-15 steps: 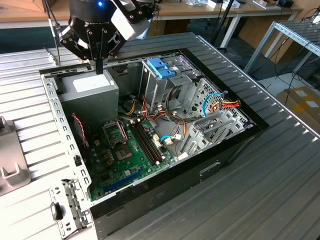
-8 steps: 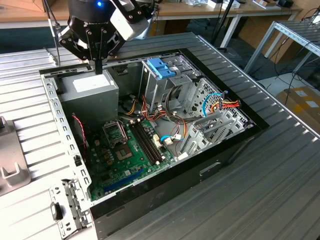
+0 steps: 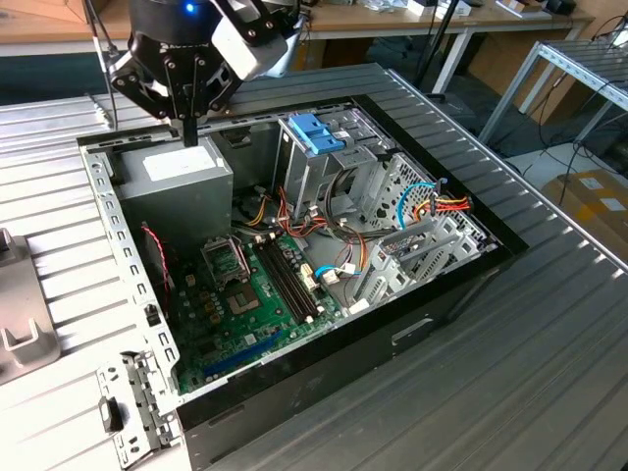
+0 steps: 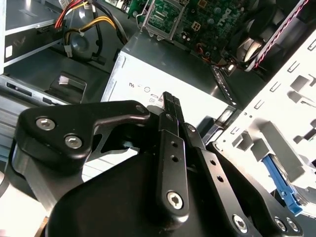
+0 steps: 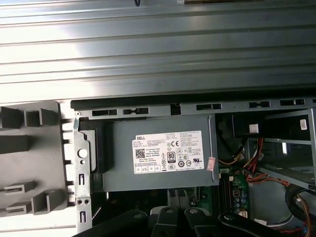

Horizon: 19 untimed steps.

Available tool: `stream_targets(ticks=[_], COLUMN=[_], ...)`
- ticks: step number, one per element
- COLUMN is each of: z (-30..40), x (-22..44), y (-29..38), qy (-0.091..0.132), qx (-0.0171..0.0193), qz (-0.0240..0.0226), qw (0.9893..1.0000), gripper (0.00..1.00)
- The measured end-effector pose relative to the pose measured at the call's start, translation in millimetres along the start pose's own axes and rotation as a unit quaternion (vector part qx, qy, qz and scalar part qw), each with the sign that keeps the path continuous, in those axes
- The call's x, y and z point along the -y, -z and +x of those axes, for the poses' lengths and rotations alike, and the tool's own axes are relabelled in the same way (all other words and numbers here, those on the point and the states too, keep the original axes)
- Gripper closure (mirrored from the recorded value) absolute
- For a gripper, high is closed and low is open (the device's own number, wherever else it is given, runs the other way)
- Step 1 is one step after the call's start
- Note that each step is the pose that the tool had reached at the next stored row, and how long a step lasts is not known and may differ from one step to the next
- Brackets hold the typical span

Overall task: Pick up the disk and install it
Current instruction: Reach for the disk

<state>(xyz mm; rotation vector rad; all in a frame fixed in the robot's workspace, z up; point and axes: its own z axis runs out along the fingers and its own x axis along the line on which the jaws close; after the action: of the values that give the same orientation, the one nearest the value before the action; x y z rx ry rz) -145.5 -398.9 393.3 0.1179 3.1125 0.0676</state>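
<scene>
Blue plastic is what's bugging me here, because I honestly can't place the disk. In the exterior view there's a ribbed blue piece (image 3: 316, 132) on top of the drive cage (image 3: 309, 182). It could be the carrier's edge or just the latch. A light-blue cable (image 3: 417, 188) loops near it, toward the exterior view's right. The gripper (image 3: 189, 130) hangs over the power supply (image 3: 172, 177) at the case corner toward the exterior view's left, well apart from the cage, pinched closed with nothing in it. My worry is that, pinched like that, it can't take anything, and if it drops where it is the tips land on the power supply lid or clip the case rim (image 3: 98, 186). Going for the wrong blue thing is the other risk, since latch, cable and carrier read alike from up there, and the wire bundles (image 3: 334, 231) by the cage look easy to snag. As for views, the exterior one gives me the whole case, motherboard (image 3: 245, 289) and cage. The first wrist view looks straight down on the power supply's label and shows a grey slotted fixture (image 5: 29, 158) just beside the case. The second wrist view shows the fingertips (image 4: 170, 101) meeting up close, plus a blue strip (image 4: 281, 185) beside the perforated wall (image 4: 276, 98) that I can't identify.
</scene>
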Motion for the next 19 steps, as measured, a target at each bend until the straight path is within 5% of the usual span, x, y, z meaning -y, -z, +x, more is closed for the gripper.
stream_targets(ticks=[19], z=[5.8], x=[0.4], y=[0.1], qy=[0.000], qx=[0.0000], qz=[0.0000], qw=[1.0000], gripper=[0.90])
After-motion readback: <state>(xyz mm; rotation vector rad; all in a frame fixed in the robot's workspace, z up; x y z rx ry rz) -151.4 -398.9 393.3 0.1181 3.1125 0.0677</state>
